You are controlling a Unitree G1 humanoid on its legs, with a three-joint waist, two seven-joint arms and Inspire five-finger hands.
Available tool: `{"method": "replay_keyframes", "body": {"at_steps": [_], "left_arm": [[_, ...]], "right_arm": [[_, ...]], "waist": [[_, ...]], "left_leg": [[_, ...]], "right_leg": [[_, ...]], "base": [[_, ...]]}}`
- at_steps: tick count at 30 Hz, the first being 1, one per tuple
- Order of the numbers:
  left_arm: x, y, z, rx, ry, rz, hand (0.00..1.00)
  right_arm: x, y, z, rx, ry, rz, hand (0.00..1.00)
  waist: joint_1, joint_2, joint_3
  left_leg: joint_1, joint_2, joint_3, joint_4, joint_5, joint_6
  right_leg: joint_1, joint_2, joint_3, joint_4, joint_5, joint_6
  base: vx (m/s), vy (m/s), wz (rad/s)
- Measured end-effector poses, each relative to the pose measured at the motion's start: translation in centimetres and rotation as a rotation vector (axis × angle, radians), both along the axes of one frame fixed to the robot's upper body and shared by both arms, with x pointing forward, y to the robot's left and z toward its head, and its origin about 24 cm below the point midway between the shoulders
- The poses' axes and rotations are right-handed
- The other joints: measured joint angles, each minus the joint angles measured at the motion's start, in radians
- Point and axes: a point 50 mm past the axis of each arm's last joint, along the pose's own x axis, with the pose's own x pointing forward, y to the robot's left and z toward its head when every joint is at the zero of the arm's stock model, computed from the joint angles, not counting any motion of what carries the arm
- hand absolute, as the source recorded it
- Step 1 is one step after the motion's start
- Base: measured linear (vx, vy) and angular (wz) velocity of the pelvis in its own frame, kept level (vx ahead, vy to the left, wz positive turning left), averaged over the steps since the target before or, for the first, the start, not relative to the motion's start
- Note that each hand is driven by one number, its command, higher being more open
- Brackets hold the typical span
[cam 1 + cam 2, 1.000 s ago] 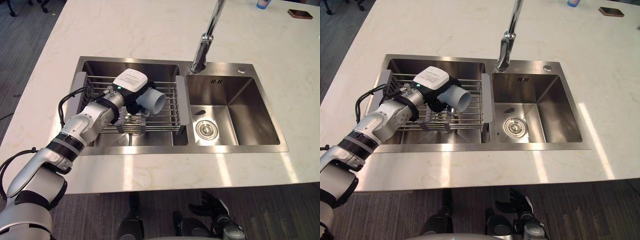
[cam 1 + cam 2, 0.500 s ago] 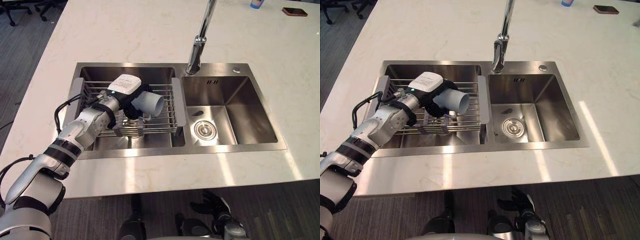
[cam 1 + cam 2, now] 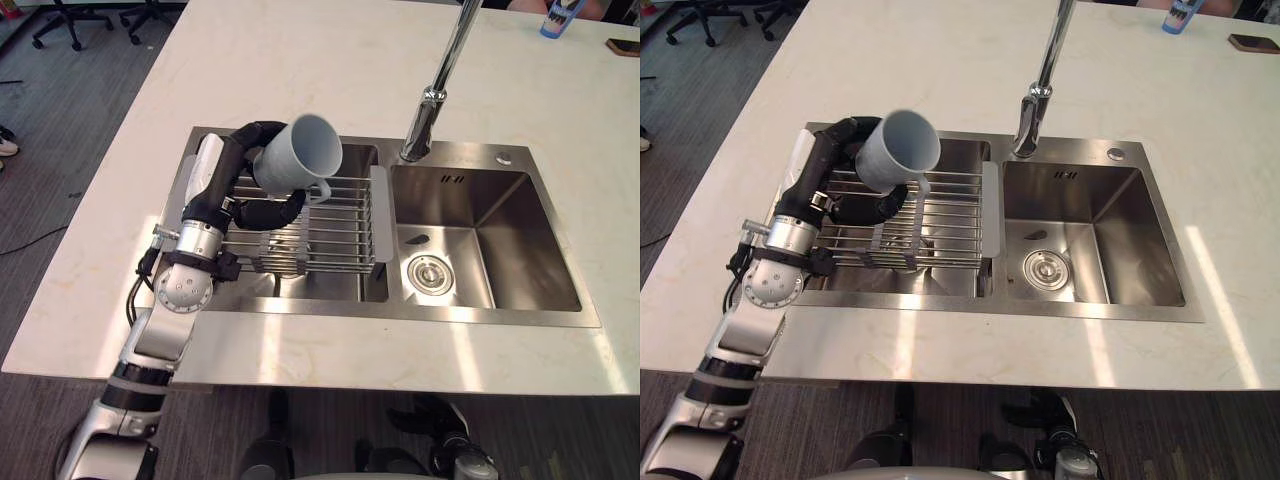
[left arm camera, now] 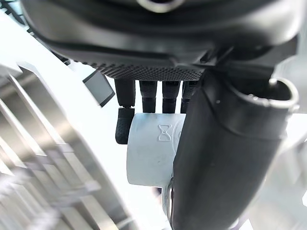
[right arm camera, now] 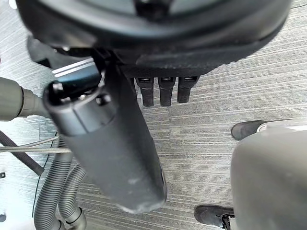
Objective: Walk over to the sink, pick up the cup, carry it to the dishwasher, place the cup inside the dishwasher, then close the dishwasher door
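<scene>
A pale grey-blue cup (image 3: 298,153) hangs in the air above the wire rack (image 3: 330,230) that spans the left basin of the steel sink (image 3: 480,310). The cup's mouth tilts up and to the right. My left hand (image 3: 250,140) is shut on it, dark fingers over the far side and the thumb curving below. The left wrist view shows the cup (image 4: 151,153) pinned between the fingers (image 4: 144,93) and the thumb (image 4: 216,158). My right hand (image 5: 160,91) hangs low beside me over the floor, fingers relaxed and holding nothing.
A tall chrome faucet (image 3: 430,110) rises behind the divider between the basins. The right basin holds a drain (image 3: 427,272). On the white counter's far right lie a bottle (image 3: 557,18) and a dark phone (image 3: 622,46). Office chairs (image 3: 80,15) stand beyond the counter's left end.
My left hand has lifted the cup off the rack and turned it from lying sideways to mouth-up. The whole view has also shifted, so the camera moved.
</scene>
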Motion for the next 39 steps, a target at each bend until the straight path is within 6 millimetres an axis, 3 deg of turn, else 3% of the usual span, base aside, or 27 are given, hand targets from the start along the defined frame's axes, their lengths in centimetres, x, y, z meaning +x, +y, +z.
{"method": "replay_keyframes", "body": {"at_steps": [3, 12, 15, 19, 20, 23, 24, 25, 26, 27, 28, 31, 32, 33, 35, 37, 39], "left_arm": [[-1.8, -0.6, -0.9, -0.207, 0.009, -0.055, 0.3], [-5.0, -1.2, -2.9, -0.369, 0.08, -0.111, 0.3], [-5.5, -2.5, -2.6, -0.379, 0.075, -0.18, 0.3], [-5.7, -3.7, -2.8, -0.38, 0.09, -0.224, 0.3], [-5.8, -3.9, -3.0, -0.391, 0.098, -0.228, 0.3], [-6.1, -3.5, -3.6, -0.43, 0.104, -0.188, 0.3], [-6.4, -3.2, -4.0, -0.444, 0.118, -0.164, 0.3], [-6.6, -3.1, -4.3, -0.45, 0.127, -0.154, 0.3], [-6.9, -3.0, -4.6, -0.461, 0.141, -0.142, 0.3], [-7.1, -3.0, -4.8, -0.471, 0.15, -0.134, 0.3], [-7.4, -3.2, -5.3, -0.501, 0.169, -0.129, 0.3], [-7.5, -4.0, -5.6, -0.526, 0.194, -0.148, 0.3], [-7.6, -4.3, -5.8, -0.533, 0.209, -0.158, 0.3], [-7.6, -4.6, -5.8, -0.532, 0.215, -0.183, 0.3], [-7.8, -5.3, -5.3, -0.529, 0.202, -0.228, 0.3], [-8.1, -5.5, -4.7, -0.539, 0.176, -0.255, 0.3], [-8.1, -6.0, -4.0, -0.559, 0.138, -0.301, 0.3]], "right_arm": [[-0.4, 0.0, -0.1, 0.002, 0.01, -0.003, 0.9], [-0.8, 0.2, 0.0, 0.001, 0.001, -0.003, 0.9], [0.5, 0.1, 0.8, -0.01, -0.057, -0.011, 0.9], [3.1, 0.2, 2.2, -0.039, -0.155, 0.007, 0.9], [3.3, 0.1, 2.5, -0.05, -0.169, 0.009, 0.9], [3.6, 0.3, 2.8, -0.052, -0.186, 0.022, 0.9], [3.6, 0.5, 2.8, -0.048, -0.185, 0.031, 0.9], [3.5, 0.6, 2.8, -0.048, -0.186, 0.034, 0.9], [3.5, 0.5, 3.0, -0.057, -0.196, 0.04, 0.9], [3.6, 0.3, 3.2, -0.067, -0.205, 0.042, 0.9], [4.2, -0.3, 3.5, -0.087, -0.219, 0.047, 0.9], [4.5, -0.9, 3.5, -0.103, -0.213, 0.05, 0.9], [4.1, -1.0, 3.4, -0.107, -0.201, 0.04, 0.9], [3.6, -1.3, 3.2, -0.115, -0.191, 0.016, 0.9], [2.4, -1.8, 2.9, -0.13, -0.166, -0.046, 0.9], [1.6, -2.2, 3.0, -0.146, -0.161, -0.053, 0.9], [1.0, -2.2, 2.9, -0.145, -0.153, -0.062, 0.9]], "waist": [[0.002, 0.003, -0.007], [0.012, 0.006, -0.057], [0.029, 0.005, -0.057], [0.024, 0.01, -0.041], [0.029, 0.021, -0.037], [0.06, 0.029, -0.031], [0.074, 0.027, -0.037], [0.084, 0.025, -0.041], [0.107, 0.021, -0.049], [0.122, 0.032, -0.056], [0.128, 0.077, -0.076], [0.122, 0.125, -0.064], [0.113, 0.133, -0.062], [0.099, 0.099, -0.044], [0.087, 0.066, -0.035], [0.079, 0.07, -0.047], [0.06, 0.076, -0.083]], "left_leg": [[0.008, 0.0, 0.0, 0.0, -0.003, 0.001], [0.015, 0.007, 0.029, 0.001, -0.006, 0.005], [-0.02, 0.018, 0.063, 0.037, -0.022, 0.009], [-0.127, 0.029, 0.088, 0.218, -0.098, 0.033], [-0.133, 0.04, 0.089, 0.249, -0.119, 0.049], [-0.13, 0.027, 0.095, 0.267, -0.127, 0.078], [-0.137, 0.02, 0.093, 0.267, -0.121, 0.085], [-0.146, 0.013, 0.092, 0.266, -0.115, 0.094], [-0.18, -0.002, 0.096, 0.265, -0.093, 0.105], [-0.215, -0.005, 0.09, 0.258, -0.061, 0.106], [-0.273, 0.009, 0.055, 0.23, 0.005, 0.082], [-0.275, 0.04, -0.005, 0.156, 0.079, 0.056], [-0.265, 0.05, -0.004, 0.139, 0.05, 0.058], [-0.28, 0.044, 0.049, 0.191, -0.077, 0.082], [-0.315, 0.053, 0.134, 0.476, -0.139, 0.119], [-0.29, 0.089, 0.149, 0.647, -0.216, 0.097], [-0.168, 0.157, 0.138, 0.697, -0.346, 0.046]], "right_leg": [[0.006, 0.001, 0.0, -0.001, 0.0, 0.0], [0.005, 0.002, 0.035, -0.009, 0.014, 0.003], [-0.038, 0.005, 0.075, 0.007, 0.031, 0.01], [-0.116, -0.002, 0.07, 0.097, 0.039, 0.026], [-0.115, -0.005, 0.056, 0.123, 0.034, 0.045], [-0.165, -0.03, 0.018, 0.514, -0.089, 0.077], [-0.144, -0.03, 0.016, 0.595, -0.114, 0.104], [-0.128, -0.029, 0.013, 0.6, -0.12, 0.109], [-0.088, -0.019, 0.001, 0.53, -0.109, 0.09], [-0.067, -0.015, -0.007, 0.439, -0.155, 0.048], [-0.066, 0.022, -0.014, 0.322, -0.181, 0.015], [-0.032, 0.089, -0.036, 0.235, -0.193, -0.019], [-0.026, 0.107, -0.061, 0.234, -0.182, -0.037], [-0.01, 0.074, -0.108, 0.213, -0.17, -0.058], [-0.022, 0.024, -0.149, 0.23, -0.151, -0.066], [-0.035, 0.012, -0.163, 0.226, -0.129, -0.066], [-0.059, 0.014, -0.185, 0.194, -0.091, -0.06]], "base": [[-0.05, 0.001, 0.0], [0.0, -0.001, -0.1], [-0.03, 0.016, -0.35], [-0.11, 0.061, -0.26], [-0.16, 0.05, -0.06], [-0.15, 0.021, 0.09], [-0.14, -0.012, 0.27], [-0.15, -0.065, 0.38], [-0.18, -0.094, 0.39], [-0.31, -0.147, 0.57], [-0.24, -0.105, 0.46], [-0.24, -0.085, 0.44], [-0.4, -0.143, 0.87], [-0.4, -0.113, 0.9], [-0.36, -0.079, 0.74], [-0.26, -0.018, 0.33], [-0.19, 0.077, 0.34]]}}
